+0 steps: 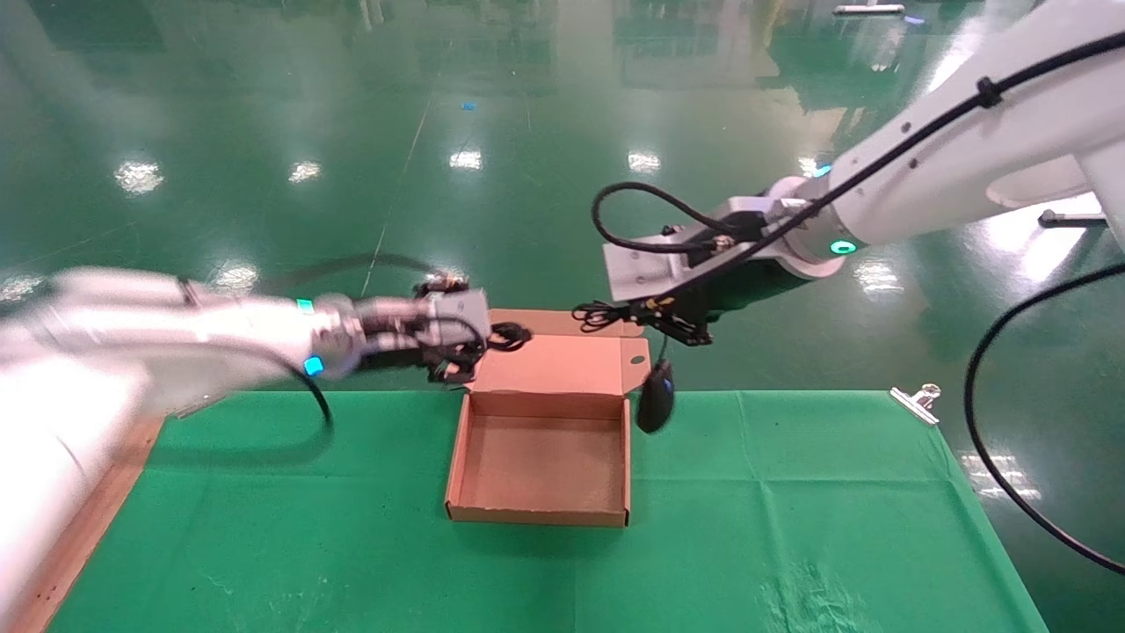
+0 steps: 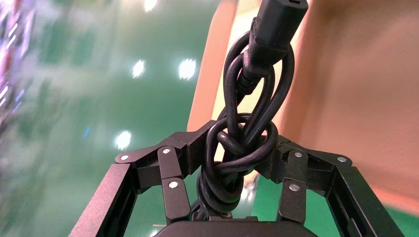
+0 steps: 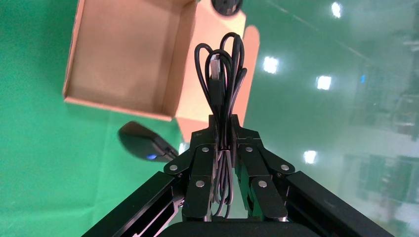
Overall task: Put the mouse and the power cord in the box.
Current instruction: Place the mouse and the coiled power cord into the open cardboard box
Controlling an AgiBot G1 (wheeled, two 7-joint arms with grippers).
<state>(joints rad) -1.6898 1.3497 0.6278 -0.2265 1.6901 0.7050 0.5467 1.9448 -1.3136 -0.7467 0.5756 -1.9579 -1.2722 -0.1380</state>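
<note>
The open brown box [image 1: 538, 515] lies mid-table on the green cloth, its lid [image 1: 562, 365] standing up behind it. My left gripper [image 1: 459, 353] hovers at the lid's left corner, shut on the knotted power cord [image 2: 245, 148], whose connector end [image 2: 276, 19] sticks out toward the lid. My right gripper [image 1: 678, 331] is above the box's right rear corner, shut on the coiled thin cable [image 3: 221, 74] of the mouse [image 1: 656, 397]. The mouse dangles below it, just outside the box's right wall, and also shows in the right wrist view [image 3: 142, 144] beside the box [image 3: 118, 104].
Green cloth [image 1: 791, 510] covers the table, with a wooden edge [image 1: 75, 549] at the left. A metal clip [image 1: 916, 401] holds the cloth at the far right corner. The right arm's black cable [image 1: 993, 466] loops past the table's right side.
</note>
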